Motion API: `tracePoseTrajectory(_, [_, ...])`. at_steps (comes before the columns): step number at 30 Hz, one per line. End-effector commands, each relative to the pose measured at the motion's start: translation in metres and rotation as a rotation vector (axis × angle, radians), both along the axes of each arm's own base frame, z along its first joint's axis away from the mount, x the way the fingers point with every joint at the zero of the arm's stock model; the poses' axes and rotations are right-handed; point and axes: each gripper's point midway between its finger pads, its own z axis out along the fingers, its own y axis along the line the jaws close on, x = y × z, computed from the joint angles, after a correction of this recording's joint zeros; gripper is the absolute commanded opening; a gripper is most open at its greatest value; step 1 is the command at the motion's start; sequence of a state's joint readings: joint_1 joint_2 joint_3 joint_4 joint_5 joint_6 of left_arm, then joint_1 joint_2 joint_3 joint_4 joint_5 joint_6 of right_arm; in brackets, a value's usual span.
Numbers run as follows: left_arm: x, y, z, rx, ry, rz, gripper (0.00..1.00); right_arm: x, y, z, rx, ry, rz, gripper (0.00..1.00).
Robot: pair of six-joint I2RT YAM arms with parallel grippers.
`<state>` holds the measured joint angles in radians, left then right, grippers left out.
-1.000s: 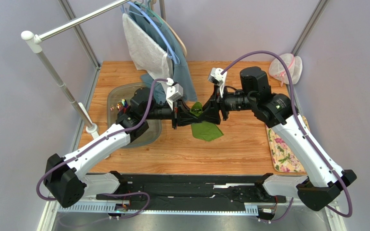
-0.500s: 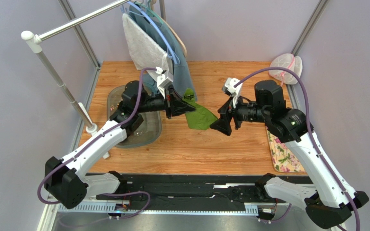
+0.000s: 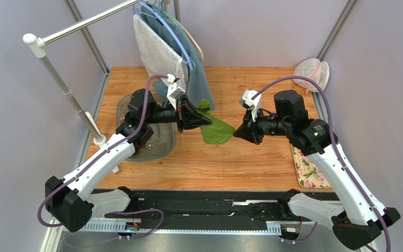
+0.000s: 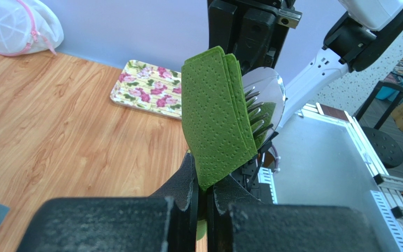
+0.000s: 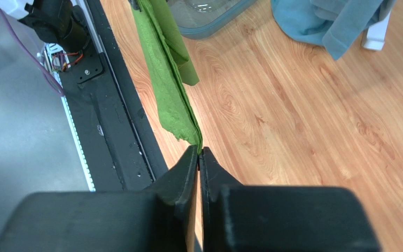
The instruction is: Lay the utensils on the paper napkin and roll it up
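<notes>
The green paper napkin hangs folded above the table between both arms. My left gripper is shut on its upper left end, and in the left wrist view the jaws pinch the napkin at its lower tip. A shiny spoon bowl and fork tines show just behind the napkin's folds; their handles are hidden. My right gripper is shut on the napkin's right corner. In the right wrist view the fingertips close on the corner of the green sheet.
A clear plastic tub sits at the left under the left arm. A teal garment and a white towel hang from the rack at the back. The flowered mat lies at the right edge, a mesh bag beyond it.
The left gripper carried the napkin up and to the back left. The right gripper moved down and to the right, open, then shut on the napkin's right corner.
</notes>
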<state>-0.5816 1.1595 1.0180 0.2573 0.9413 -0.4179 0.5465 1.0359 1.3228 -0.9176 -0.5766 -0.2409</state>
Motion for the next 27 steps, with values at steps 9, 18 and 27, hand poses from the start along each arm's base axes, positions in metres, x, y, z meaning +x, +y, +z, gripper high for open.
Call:
tracePoseTrajectory(9, [-0.049, 0.001, 0.033, -0.050, -0.145, -0.225, 0.00, 0.018, 0.016, 0.014, 0.029, -0.072, 0.059, 0.00])
tracePoseTrajectory(18, [-0.058, 0.001, 0.050, -0.081, -0.189, -0.227, 0.00, 0.030, 0.039, 0.009, 0.110, -0.033, 0.092, 0.00])
tracePoseTrajectory(27, [-0.065, -0.011, 0.061, -0.118, -0.213, -0.251, 0.00, 0.023, 0.069, 0.025, 0.218, -0.001, 0.160, 0.00])
